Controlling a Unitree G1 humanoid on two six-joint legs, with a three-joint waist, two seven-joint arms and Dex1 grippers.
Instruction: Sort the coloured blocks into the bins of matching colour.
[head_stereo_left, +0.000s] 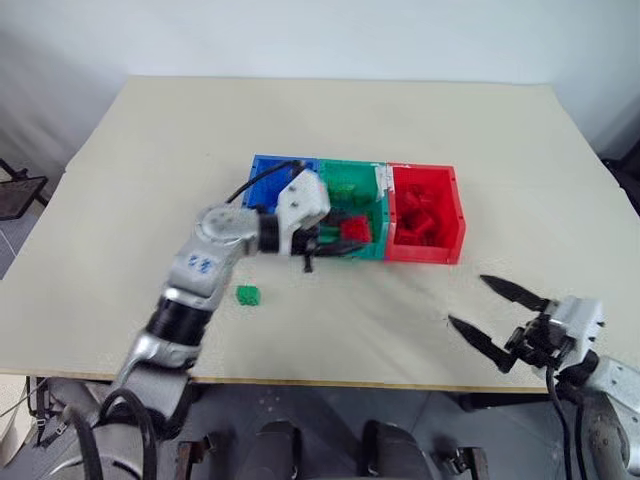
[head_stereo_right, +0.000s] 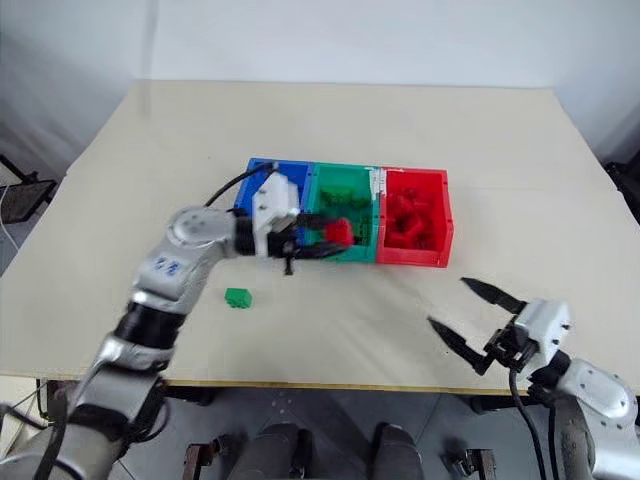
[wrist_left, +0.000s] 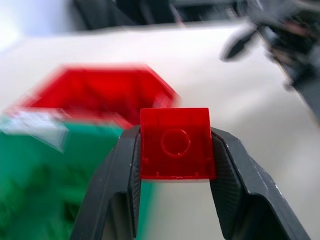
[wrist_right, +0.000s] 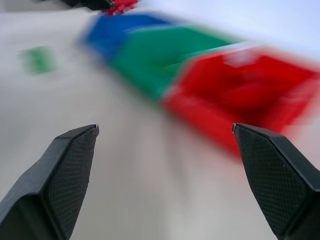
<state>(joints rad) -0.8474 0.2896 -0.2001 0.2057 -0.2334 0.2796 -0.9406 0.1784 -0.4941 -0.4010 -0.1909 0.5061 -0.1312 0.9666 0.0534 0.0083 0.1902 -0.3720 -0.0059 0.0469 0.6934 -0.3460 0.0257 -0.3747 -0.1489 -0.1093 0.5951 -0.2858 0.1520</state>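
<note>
My left gripper (head_stereo_left: 345, 235) is shut on a red block (wrist_left: 175, 143), which it holds in the air over the front part of the green bin (head_stereo_left: 347, 180). The bins stand in a row at mid-table: the blue bin (head_stereo_left: 268, 172), the green one, then the red bin (head_stereo_left: 428, 245), with several red blocks (head_stereo_left: 418, 215) inside the red one. A green block (head_stereo_left: 248, 295) lies on the table in front of the blue bin, beside my left forearm. My right gripper (head_stereo_left: 490, 315) hovers open near the table's front right edge, nothing between its fingers.
The beige table (head_stereo_left: 330, 120) has bare room behind the bins and on both sides. Its front edge (head_stereo_left: 330, 382) runs beneath both arms. A dark object (head_stereo_left: 18, 190) stands off the table's left side.
</note>
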